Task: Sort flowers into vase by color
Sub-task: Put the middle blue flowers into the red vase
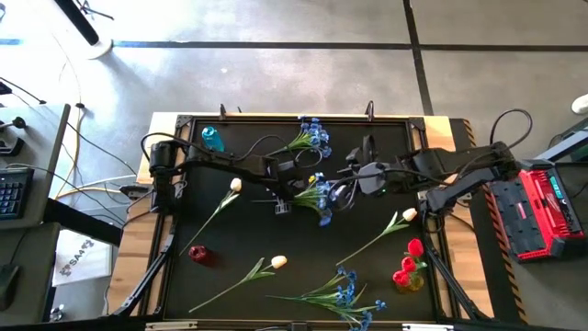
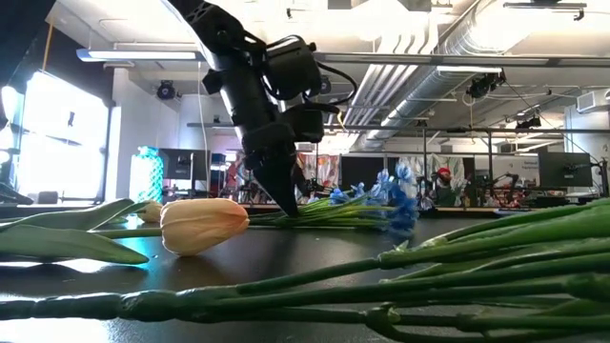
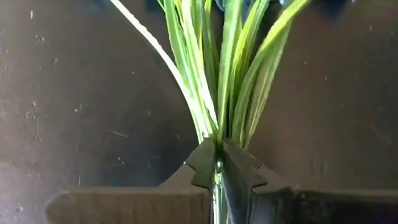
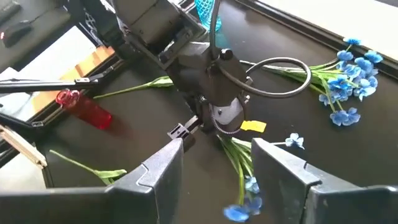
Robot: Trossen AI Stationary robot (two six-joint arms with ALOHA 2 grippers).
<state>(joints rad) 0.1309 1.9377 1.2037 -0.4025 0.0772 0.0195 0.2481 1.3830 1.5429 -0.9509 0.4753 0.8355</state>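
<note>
Left gripper is clenched on a blue spray's stems at the table's middle. Right gripper hovers beside it, released.

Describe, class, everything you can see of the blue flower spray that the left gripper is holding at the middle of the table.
The blue flower spray lies flat on the dark table near its middle. It looks artificial: small bright blue blossoms clustered at one end, and long narrow green leaves and thin stems gathering to a point at the other. The left gripper is shut on that gathered stem end. The right gripper, open, hovers high above the blossom end, not touching it.
</note>
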